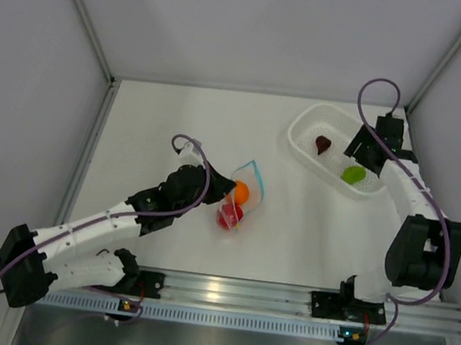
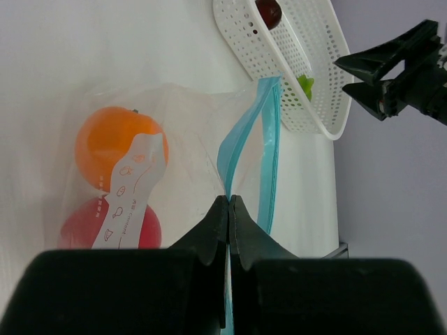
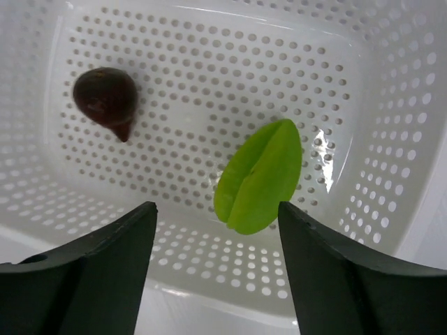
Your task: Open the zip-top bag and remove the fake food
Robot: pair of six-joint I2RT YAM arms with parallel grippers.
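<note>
zip-top bag [image 2: 192, 129] pinched by left jaws, green piece [image 3: 258, 178] beneath right jaws

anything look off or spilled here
Nothing stands out. The orange ball and red ball sit inside the zip-top bag, pinched at its zip strip by the left end effector; the maroon piece and green piece lie in the basket, nothing spilled.

table [image 1: 178, 116]: white, matte | walls [image 1: 274, 26]: pale grey panels | rail [image 1: 233, 291]: aluminium, near edge | light: even
</note>
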